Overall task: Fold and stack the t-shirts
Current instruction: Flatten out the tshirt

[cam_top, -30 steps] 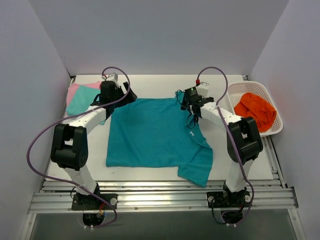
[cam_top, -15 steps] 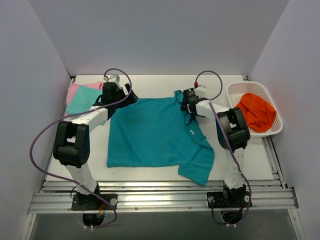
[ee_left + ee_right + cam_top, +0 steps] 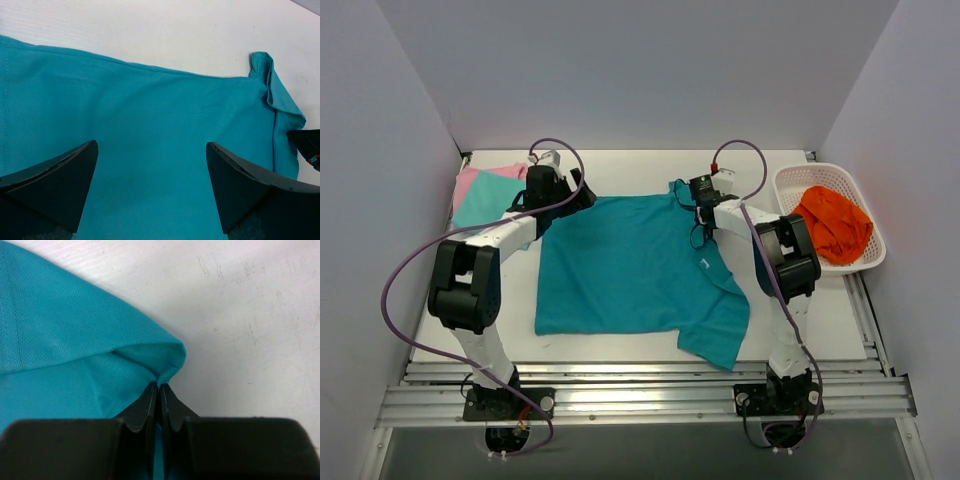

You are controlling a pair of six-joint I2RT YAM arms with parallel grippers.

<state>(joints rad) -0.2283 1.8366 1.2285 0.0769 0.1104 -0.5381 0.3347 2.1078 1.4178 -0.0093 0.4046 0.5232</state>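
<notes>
Teal shirt [image 3: 630,270] lies flat. Right gripper [image 3: 160,388] is pinched tight on its 1 o'clock corner; left gripper [image 3: 151,150] gapes empty over the 11 o'clock edge. Bare surface [image 3: 640,170] lies at 12.

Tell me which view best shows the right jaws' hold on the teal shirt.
Right wrist: the right gripper, jaws shut, pinches a raised fold at the edge of the teal t-shirt. Top external shows only where, the shirt's far right corner; the pinch is hidden. Left wrist catches just a dark sliver at its frame's edge.
</notes>
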